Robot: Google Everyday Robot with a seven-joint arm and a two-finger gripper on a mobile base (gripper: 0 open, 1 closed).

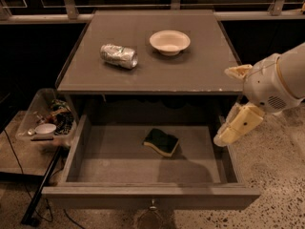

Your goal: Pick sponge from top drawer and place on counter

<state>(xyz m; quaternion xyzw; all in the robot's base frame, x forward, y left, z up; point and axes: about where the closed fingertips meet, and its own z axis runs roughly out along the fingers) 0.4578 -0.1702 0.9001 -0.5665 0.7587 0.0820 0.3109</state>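
While sponge (161,142) lay in top drawer (114,163), my gripper (225,105) hung empty, jaws apart, beside its wall; approach stage; next: reach inward, down.

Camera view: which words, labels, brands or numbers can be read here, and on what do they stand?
No text can be read.
The can on the counter: its print is too blurred to read.
The gripper, at the right wall of the drawer: no marking shows.
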